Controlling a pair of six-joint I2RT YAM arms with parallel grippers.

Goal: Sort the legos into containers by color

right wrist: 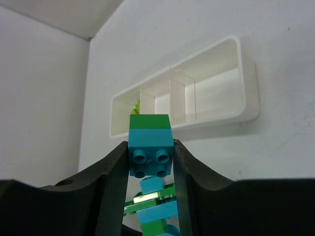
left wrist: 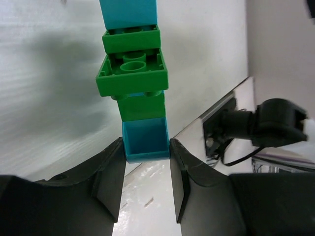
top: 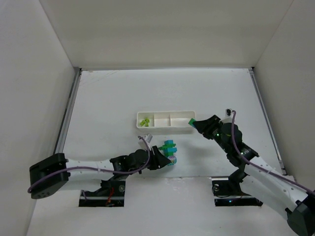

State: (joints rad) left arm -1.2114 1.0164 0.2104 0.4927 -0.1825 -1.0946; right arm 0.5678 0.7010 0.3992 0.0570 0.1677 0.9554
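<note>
The left tool (left wrist: 146, 152) pinches a joined stack of cyan and dark green plastic bricks (left wrist: 133, 73); the right tool (right wrist: 151, 153) pinches a cyan-green brick pair (right wrist: 150, 129) near the white divided plastic tray (right wrist: 250, 98), both likely needing splitting by colour first

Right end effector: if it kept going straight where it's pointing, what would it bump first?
Probably the white tray. The right end effector, shut on a blue-and-green lego, points at it with nothing showing between, though depth is hard to judge.

I look down on a white table (top: 123, 93), plain white back wall (top: 167, 29), white left wall (top: 29, 73), white right wall (top: 290, 49), a metal rail (top: 67, 110) along each side edge, soft even light, faint shadows.
</note>
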